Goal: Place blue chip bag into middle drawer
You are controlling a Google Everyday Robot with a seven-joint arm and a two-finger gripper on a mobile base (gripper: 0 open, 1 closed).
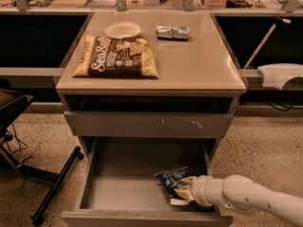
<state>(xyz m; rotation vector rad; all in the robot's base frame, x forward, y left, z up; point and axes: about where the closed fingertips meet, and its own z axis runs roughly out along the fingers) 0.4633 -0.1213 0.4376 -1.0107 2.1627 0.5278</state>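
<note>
The gripper (183, 191) was seen reaching into the open middle drawer (118, 193) from the right, near its front right corner. Its jaws were clamped on one end of the blue chip bag (169, 176), which was held tilted inside the drawer, over the floor. On the cabinet top (203, 65) a large brown bag (117, 56), a white plate (122, 30) and a silver packet (172, 31) were seen lying.

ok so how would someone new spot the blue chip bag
Find the beige-topped cabinet; its wide grey metal drawer stands open at the bottom. Inside, right side, the small dark navy foil bag sits at the robot's gripper. The brown-and-yellow Sea Salt bag and silver foil packet lie on top.
</note>
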